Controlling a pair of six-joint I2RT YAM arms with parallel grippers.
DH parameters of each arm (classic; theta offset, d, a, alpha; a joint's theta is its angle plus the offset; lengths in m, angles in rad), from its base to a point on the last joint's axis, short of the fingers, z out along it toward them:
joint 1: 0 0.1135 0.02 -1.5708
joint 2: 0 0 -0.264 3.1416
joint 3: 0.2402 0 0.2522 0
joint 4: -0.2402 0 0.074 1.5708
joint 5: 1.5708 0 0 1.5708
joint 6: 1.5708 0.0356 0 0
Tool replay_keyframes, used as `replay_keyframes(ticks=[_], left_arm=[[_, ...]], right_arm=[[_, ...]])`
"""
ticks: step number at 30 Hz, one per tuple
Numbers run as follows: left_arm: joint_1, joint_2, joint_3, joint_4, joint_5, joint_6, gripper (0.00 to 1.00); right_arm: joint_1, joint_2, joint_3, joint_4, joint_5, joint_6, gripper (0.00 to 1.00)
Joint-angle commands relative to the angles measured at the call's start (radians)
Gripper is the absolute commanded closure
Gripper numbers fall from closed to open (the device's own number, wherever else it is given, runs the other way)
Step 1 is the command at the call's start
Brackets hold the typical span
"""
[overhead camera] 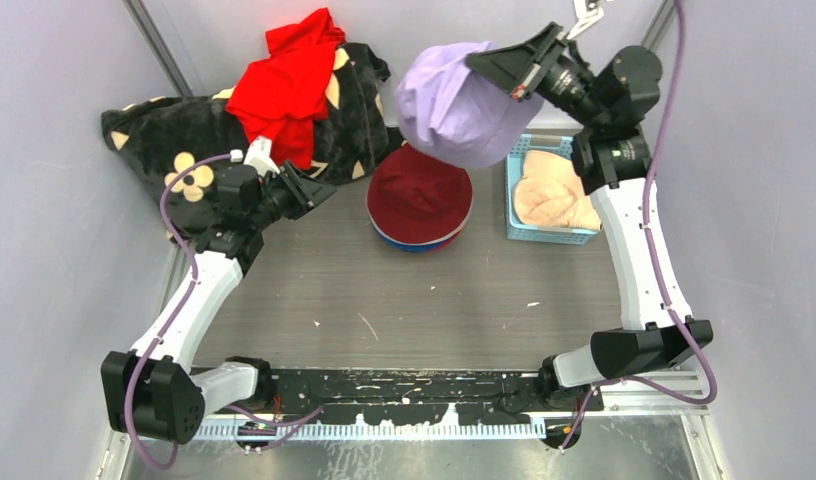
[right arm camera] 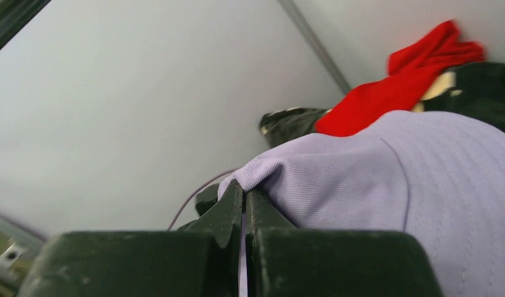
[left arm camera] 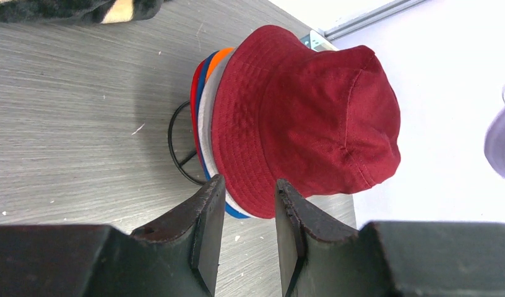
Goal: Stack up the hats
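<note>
Overhead, the right gripper (overhead camera: 481, 62) hangs high at the back of the table (overhead camera: 434, 300), its jaws pressed together on a fold of brim of the lilac hat (overhead camera: 454, 110). The right wrist view shows the same pinch (right arm camera: 244, 195): a thin edge of cloth runs down between the closed fingers, and the hat's crown (right arm camera: 386, 185) bulges out to the right of them. The hat droops below and to the left of the gripper, off the table. From above, its lower edge overlaps the far rim of the stack of hats (overhead camera: 420, 198).

The stack stands mid-table on a black wire ring (left arm camera: 176, 142). The maroon hat (left arm camera: 306, 117) is on top, with white, blue, red and orange brims showing beneath it.

The left gripper (overhead camera: 324, 190) hovers well above the table, to the left of the stack, with its jaws spread partway and nothing between them. In its wrist view (left arm camera: 250, 192) the stack's brims lie just past the fingertips.

A cream hat (overhead camera: 554, 190) lies in the blue basket (overhead camera: 512, 215), to the right of the stack.

At the back left, a red garment (overhead camera: 289, 85) is draped over a black blanket with cream flowers (overhead camera: 174, 135).
</note>
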Motion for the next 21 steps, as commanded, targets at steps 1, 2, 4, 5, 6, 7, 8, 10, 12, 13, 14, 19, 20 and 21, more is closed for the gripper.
replay_keyframes(ticks=[1, 2, 4, 5, 6, 7, 8, 10, 12, 13, 14, 19, 20, 21], left_arm=[[-0.004, -0.074, 0.008, -0.018, -0.034, 0.004, 0.64], [-0.004, -0.088, 0.009, -0.028, -0.046, 0.008, 0.64], [-0.003, -0.121, 0.016, -0.057, -0.070, 0.022, 0.64], [-0.002, -0.138, 0.022, -0.075, -0.083, 0.033, 0.64], [-0.002, -0.154, 0.031, -0.096, -0.097, 0.043, 0.64], [-0.002, -0.167, 0.039, -0.118, -0.107, 0.054, 0.64], [-0.002, -0.185, 0.050, -0.138, -0.119, 0.066, 0.63], [-0.002, -0.204, 0.070, -0.178, -0.134, 0.085, 0.63], [-0.002, -0.219, 0.081, -0.202, -0.141, 0.098, 0.62], [-0.002, -0.227, 0.082, -0.207, -0.144, 0.101, 0.62], [-0.002, -0.232, 0.080, -0.210, -0.148, 0.102, 0.62], [-0.003, -0.234, 0.065, -0.211, -0.155, 0.102, 0.62], [-0.002, -0.231, 0.063, -0.211, -0.156, 0.103, 0.61], [-0.003, -0.227, 0.061, -0.210, -0.157, 0.103, 0.62]], right_arm=[[0.119, 0.010, 0.022, 0.141, -0.022, 0.073, 0.99], [0.141, 0.014, 0.017, 0.141, -0.015, 0.068, 0.99], [0.182, 0.018, -0.001, 0.142, -0.002, 0.061, 0.99], [0.197, 0.018, -0.013, 0.143, 0.005, 0.059, 0.99], [0.211, 0.018, -0.030, 0.147, 0.011, 0.056, 0.99], [0.222, 0.016, -0.049, 0.149, 0.016, 0.051, 0.99], [0.232, 0.016, -0.067, 0.152, 0.019, 0.048, 0.99], [0.249, 0.015, -0.119, 0.164, 0.024, 0.044, 0.99], [0.261, 0.015, -0.170, 0.182, 0.026, 0.041, 0.99], [0.263, 0.018, -0.193, 0.193, 0.027, 0.042, 0.99], [0.264, 0.021, -0.216, 0.205, 0.027, 0.043, 0.99], [0.264, 0.045, -0.296, 0.252, 0.026, 0.046, 0.99], [0.262, 0.049, -0.300, 0.256, 0.029, 0.042, 0.99], [0.258, 0.053, -0.302, 0.254, 0.032, 0.039, 0.99]])
